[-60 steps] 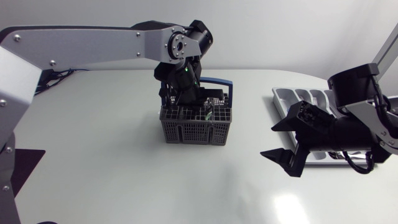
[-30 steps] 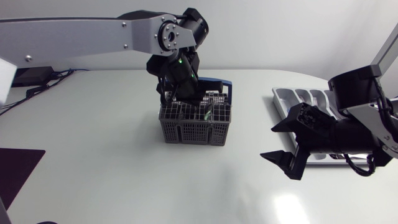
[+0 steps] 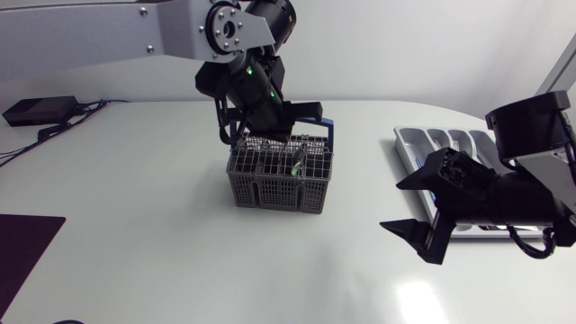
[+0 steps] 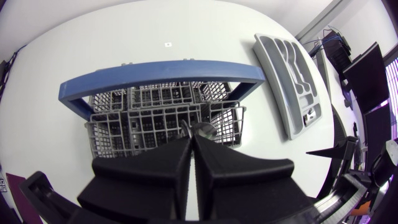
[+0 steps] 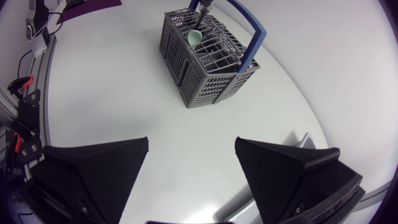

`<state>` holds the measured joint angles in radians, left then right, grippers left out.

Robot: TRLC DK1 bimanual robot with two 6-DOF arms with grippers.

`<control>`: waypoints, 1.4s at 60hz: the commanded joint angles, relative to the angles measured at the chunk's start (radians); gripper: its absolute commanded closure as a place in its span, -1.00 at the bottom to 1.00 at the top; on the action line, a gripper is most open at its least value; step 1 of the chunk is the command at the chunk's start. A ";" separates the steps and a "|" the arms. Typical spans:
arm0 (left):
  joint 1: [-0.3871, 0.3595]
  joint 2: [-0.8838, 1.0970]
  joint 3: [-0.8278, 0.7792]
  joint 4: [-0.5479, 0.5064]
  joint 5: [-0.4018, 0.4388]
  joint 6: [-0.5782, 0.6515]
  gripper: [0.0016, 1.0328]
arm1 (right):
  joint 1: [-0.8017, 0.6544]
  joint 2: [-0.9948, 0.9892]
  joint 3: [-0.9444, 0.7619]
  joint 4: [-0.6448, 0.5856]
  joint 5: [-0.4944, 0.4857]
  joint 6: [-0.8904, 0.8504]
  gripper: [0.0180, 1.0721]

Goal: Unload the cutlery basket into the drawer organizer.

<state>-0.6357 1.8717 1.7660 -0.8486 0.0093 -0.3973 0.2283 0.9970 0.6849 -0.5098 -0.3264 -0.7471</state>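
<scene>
Compared with a second ago, the left arm has risen. Its left gripper (image 4: 191, 138) is empty, above a slim piece of cutlery with a pale green rounded end (image 5: 195, 37), which rests in the dark grey plastic mesh cutlery basket (image 3: 274, 191). The basket sits a little toward 12 o'clock from the middle of the white table (image 3: 135, 207). Its blue arched carry handle (image 4: 155, 71) crosses close ahead of the left fingers. The light grey compartmented drawer organizer (image 3: 404, 153) lies at 3 o'clock. The right gripper (image 5: 191, 142) has barely moved, its fingers spread wide and empty, at 4 o'clock from the basket, between it and the organizer.
</scene>
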 commanded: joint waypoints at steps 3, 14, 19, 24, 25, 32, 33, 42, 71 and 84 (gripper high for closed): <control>-0.018 -0.057 -0.019 -0.003 -0.002 -0.026 0.92 | 0.008 -0.023 -0.027 -0.024 0.009 0.014 -0.90; -0.030 -0.082 -0.019 -0.003 -0.009 -0.029 0.92 | 0.011 -0.043 -0.030 -0.035 0.009 0.015 -0.90; -0.038 -0.089 -0.019 -0.003 -0.025 -0.029 0.92 | 0.013 -0.055 -0.031 -0.041 0.009 0.015 -0.90; -0.039 -0.097 -0.019 -0.003 -0.028 -0.029 0.92 | 0.013 -0.064 -0.033 -0.047 0.010 0.015 -0.90; -0.039 -0.100 -0.019 -0.003 -0.028 -0.029 0.92 | 0.013 -0.067 -0.035 -0.050 0.010 0.015 -0.90; -0.047 -0.111 -0.022 -0.001 -0.037 -0.032 0.92 | 0.014 -0.077 -0.041 -0.052 0.010 0.015 -0.90; -0.048 -0.114 -0.022 -0.001 -0.037 -0.034 0.92 | 0.014 -0.078 -0.041 -0.052 0.010 0.015 -0.90; -0.058 -0.128 -0.025 0.002 -0.054 -0.035 0.92 | 0.017 -0.084 -0.044 -0.053 0.012 0.017 -0.90; -0.101 -0.299 -0.151 0.105 -0.060 0.000 0.92 | 0.017 -0.103 -0.012 -0.041 -0.016 0.034 -0.91; -0.124 -0.348 -0.224 0.126 0.103 0.114 0.92 | 0.017 -0.104 0.005 -0.042 -0.106 0.026 -0.91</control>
<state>-0.7502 1.5482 1.5875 -0.7311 0.0704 -0.3393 0.2352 0.8982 0.6708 -0.5503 -0.4080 -0.7357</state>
